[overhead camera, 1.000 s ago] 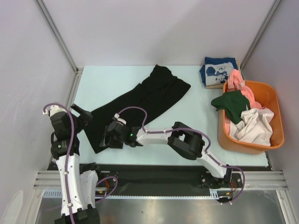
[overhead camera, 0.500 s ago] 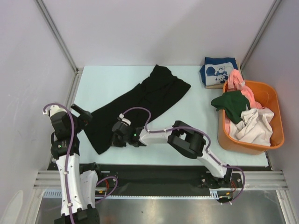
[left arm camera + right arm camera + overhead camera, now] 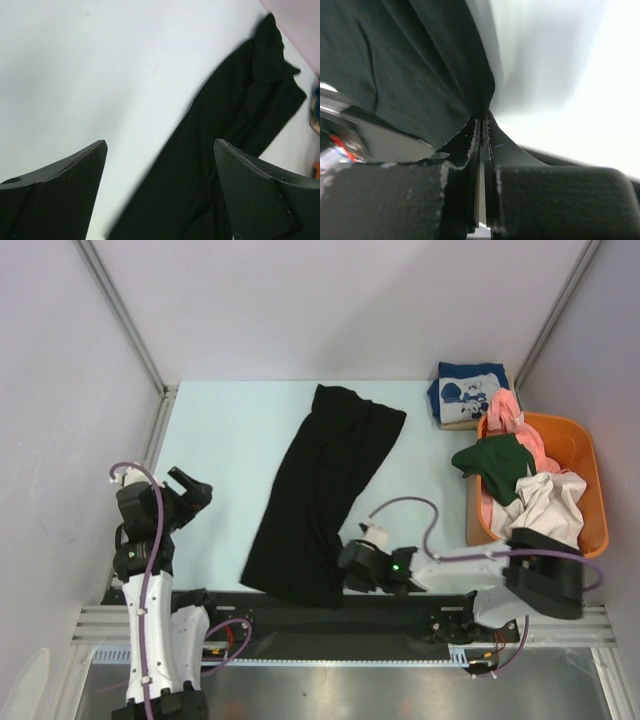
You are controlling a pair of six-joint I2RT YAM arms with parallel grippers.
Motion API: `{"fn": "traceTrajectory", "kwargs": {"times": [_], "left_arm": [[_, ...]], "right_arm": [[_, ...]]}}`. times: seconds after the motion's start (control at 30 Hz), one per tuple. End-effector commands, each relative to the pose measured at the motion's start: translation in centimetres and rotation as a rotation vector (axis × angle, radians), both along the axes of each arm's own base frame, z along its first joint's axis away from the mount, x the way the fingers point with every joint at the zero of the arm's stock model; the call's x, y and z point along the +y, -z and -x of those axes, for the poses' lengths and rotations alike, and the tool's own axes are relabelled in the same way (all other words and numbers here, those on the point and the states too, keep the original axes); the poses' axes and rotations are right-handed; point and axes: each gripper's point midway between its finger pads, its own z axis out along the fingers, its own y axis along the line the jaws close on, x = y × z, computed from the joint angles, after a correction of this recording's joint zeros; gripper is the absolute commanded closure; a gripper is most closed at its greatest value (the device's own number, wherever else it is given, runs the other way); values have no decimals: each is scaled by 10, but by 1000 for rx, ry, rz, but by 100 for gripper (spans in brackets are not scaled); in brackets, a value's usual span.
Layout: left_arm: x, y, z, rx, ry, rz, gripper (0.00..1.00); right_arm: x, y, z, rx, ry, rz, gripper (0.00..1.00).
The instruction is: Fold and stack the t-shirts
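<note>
The large black t-shirt (image 3: 325, 480) lies as a long strip running from the far middle of the table down to the near edge. My right gripper (image 3: 344, 569) is low at that near edge, shut on the shirt's near right corner. In the right wrist view the cloth (image 3: 420, 65) is pinched between the closed fingers (image 3: 482, 118). My left gripper (image 3: 193, 490) hangs open at the left, apart from the shirt. Its wrist view shows the black shirt (image 3: 225, 140) ahead, beyond the gap between the fingers (image 3: 160, 143). A folded navy t-shirt (image 3: 465, 392) sits at the far right.
An orange basket (image 3: 598, 510) stands at the right edge. It holds a pink t-shirt (image 3: 510, 410), a dark green one (image 3: 495, 465) draped over its rim and an off-white one (image 3: 545, 510). Metal frame posts rise at the far corners.
My right gripper closed on the black shirt's near end and dragged it right and toward the near edge, so the shirt lies steeper. The left arm shifted slightly.
</note>
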Motion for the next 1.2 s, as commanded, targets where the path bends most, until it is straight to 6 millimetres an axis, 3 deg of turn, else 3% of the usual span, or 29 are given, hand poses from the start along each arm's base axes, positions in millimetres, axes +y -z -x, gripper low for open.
{"fn": "traceTrajectory", "kwargs": {"times": [0.0,0.1,0.13,0.2,0.27,0.4,0.47,0.53,0.57,0.73,0.87,0.97,1.17], "left_arm": [[-30,4,5,29,119,48,6],[-60,11,11,87,234,54,6],[-82,13,16,106,318,57,6],[-95,25,23,175,362,43,5],[-121,35,36,227,455,38,5],[-155,50,67,317,589,13,5],[-171,59,90,371,662,6,5],[-180,73,111,416,708,28,5],[-186,76,116,414,729,58,7],[-211,112,164,505,851,150,12],[-229,122,178,513,898,171,12],[-239,127,190,530,928,199,13],[-248,140,208,571,968,224,16]], "right_arm": [[-80,17,21,3,148,168,100],[-124,9,37,-10,234,173,100],[-126,-5,41,-14,245,103,100],[-153,-7,42,-32,284,131,100],[-157,-25,39,-44,314,47,100],[-190,-40,36,-77,353,99,100],[-186,-47,34,-110,300,87,67],[-168,-51,35,-118,253,35,38],[-164,-49,37,-110,226,37,35],[-151,-29,45,-98,187,106,32],[-143,-13,51,-78,171,100,34],[-129,-12,55,-69,153,34,36],[-118,-10,63,-70,122,14,40]]}}
